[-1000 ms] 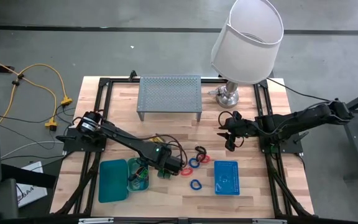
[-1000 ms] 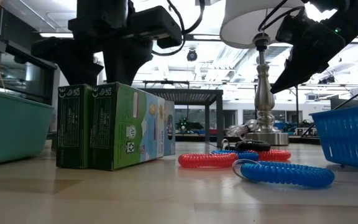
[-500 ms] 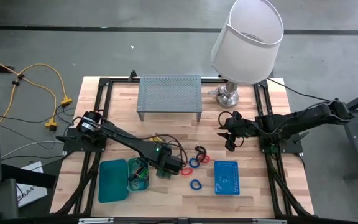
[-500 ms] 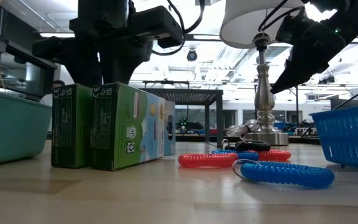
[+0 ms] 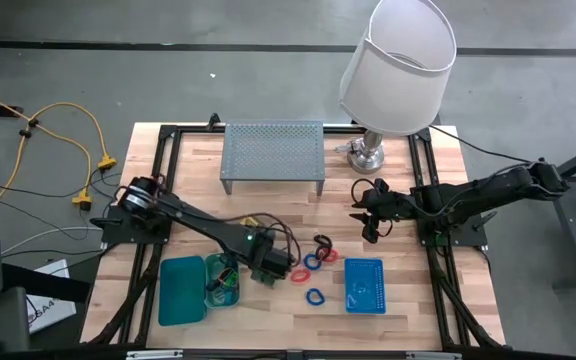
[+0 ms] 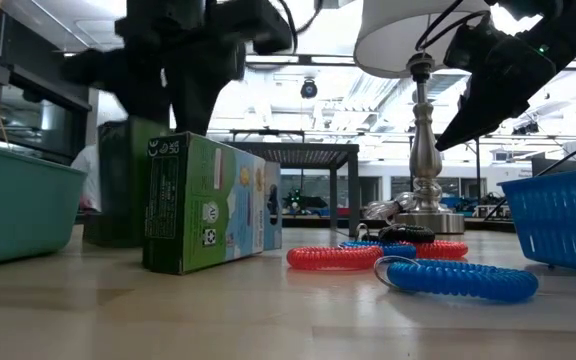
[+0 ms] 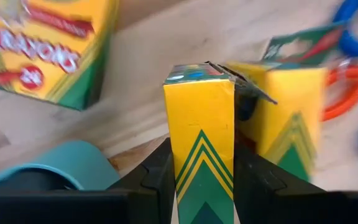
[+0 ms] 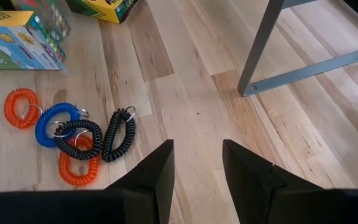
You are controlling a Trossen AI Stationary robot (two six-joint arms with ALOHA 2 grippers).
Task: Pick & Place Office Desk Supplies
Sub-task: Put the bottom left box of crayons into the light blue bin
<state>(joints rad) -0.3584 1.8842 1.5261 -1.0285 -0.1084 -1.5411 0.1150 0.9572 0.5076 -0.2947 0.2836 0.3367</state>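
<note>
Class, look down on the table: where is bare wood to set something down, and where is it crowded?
Bare: between the grey riser shelf and the left gripper. Crowded: around the band loops, teal tray and blue basket.

Crayon box (image 7: 199, 140) yellow, green chevrons; basket (image 5: 365, 286) blue.

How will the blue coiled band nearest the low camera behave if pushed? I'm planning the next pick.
The blue coiled band looks like a springy plastic coil, so it would probably flex and squash instead of sliding rigidly. It lies flat on the table, so rolling seems unlikely. Being thin and open, it is likely light and may skid or snag the red band nearby.
</note>
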